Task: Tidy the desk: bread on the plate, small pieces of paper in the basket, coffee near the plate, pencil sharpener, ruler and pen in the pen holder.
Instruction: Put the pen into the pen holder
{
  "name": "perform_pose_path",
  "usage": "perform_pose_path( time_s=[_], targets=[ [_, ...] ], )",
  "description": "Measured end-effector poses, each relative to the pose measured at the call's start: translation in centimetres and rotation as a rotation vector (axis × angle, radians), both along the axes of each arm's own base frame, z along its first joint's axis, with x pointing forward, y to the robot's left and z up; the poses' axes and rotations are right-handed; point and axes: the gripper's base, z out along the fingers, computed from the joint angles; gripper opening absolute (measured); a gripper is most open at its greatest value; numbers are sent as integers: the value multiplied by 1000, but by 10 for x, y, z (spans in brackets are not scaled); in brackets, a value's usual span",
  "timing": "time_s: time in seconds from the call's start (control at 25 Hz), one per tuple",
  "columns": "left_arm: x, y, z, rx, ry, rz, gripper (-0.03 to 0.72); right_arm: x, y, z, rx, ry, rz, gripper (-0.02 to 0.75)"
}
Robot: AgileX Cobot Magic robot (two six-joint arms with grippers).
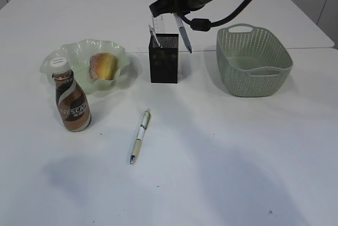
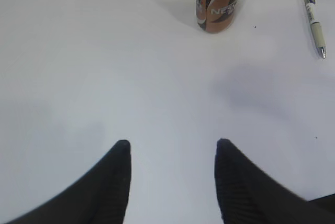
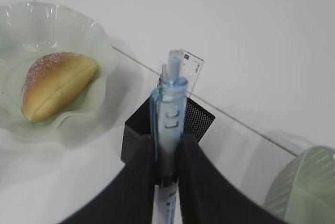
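Above the pen holder (image 1: 164,58), near the middle of the white tabletop (image 1: 222,152), the right gripper (image 3: 167,174) hangs with its jaws closed on a translucent blue pen (image 3: 168,124). In the right wrist view the pen is clamped between the two dark fingers (image 3: 138,182) and points toward the bottom of the view. The black mesh holder stands upright, and a clear ruler (image 3: 191,72) leans inside it, its end rising above the rim. In the exterior view a thin silvery item (image 1: 154,36) also sticks out of the holder at a slant; what it is cannot be told.

Left of the holder sits the wavy green plate (image 1: 79,52) with the bread (image 1: 103,66) lying in it. The coffee (image 1: 72,99) stands upright just in front of the plate's near left edge. A second pen (image 1: 140,135), white and pale green, lies flat on the bare tabletop in front of the holder, well apart from it, tip toward the camera. The basket (image 1: 253,62) rests to the right of the holder, on the near side of the seam; nothing can be made out inside it.

The left gripper (image 2: 172,153) hovers over bare tabletop with its jaws apart and nothing between them; the coffee and the lying pen show at the top of its view.
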Motion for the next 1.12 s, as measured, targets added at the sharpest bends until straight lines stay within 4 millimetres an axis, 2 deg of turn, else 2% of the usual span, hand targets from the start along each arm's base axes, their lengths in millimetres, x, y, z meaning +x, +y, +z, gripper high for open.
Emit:
perform_pose_path(
  time_s=[0.4, 0.8, 0.92, 0.96, 1.12],
  targets=[
    [5, -2, 4, -21, -72, -15, 361, 16, -21, -16, 114, -190, 13, 104],
    [6, -3, 6, -27, -95, -20, 357, 21, -14, 0, 244, -424, 84, 104],
    [6, -3, 6, -28, -97, -20, 357, 25, -12, -6, 271, -458, 96, 104],
    [6, -3, 6, -28, -97, -20, 356, 30, -9, -16, 287, -476, 108, 104],
    [6, -3, 6, -28, -97, -20, 356, 38, -10, -30, 312, -521, 120, 104]
  ],
)
